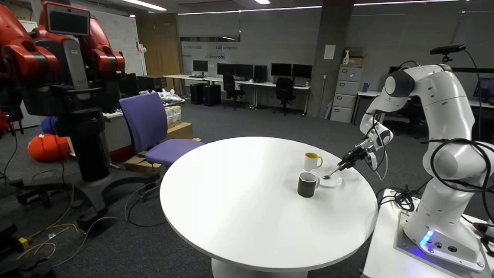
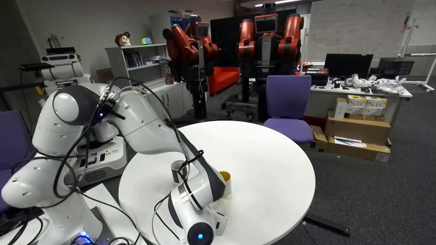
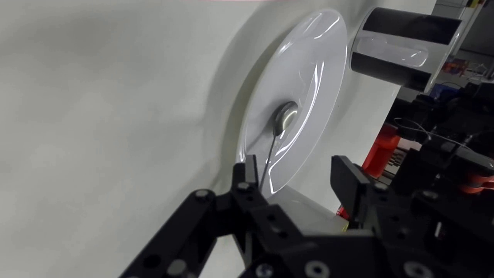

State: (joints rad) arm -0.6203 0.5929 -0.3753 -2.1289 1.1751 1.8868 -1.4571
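My black gripper [image 3: 295,162] is open in the wrist view, its fingers well apart. A metal spoon [image 3: 285,117] rests its bowl on a white plate [image 3: 301,65]. The spoon's thin handle runs up beside the left finger, which hides its end; I cannot tell whether they touch. In an exterior view the gripper [image 1: 340,166] is tilted down at the edge of the plate [image 1: 335,182], close to the spoon [image 1: 326,177]. A dark mug [image 1: 307,187] and a white mug with yellow inside [image 1: 310,163] stand upright by the plate. The arm hides the gripper and spoon in an exterior view.
The round white table [image 1: 239,200] carries the plate and mugs. The dark mug [image 2: 175,172] and yellow-lined mug [image 2: 227,189] stand partly behind the arm. A purple chair [image 1: 144,119] is at the table's far side. A red robot [image 1: 69,58] stands beyond it.
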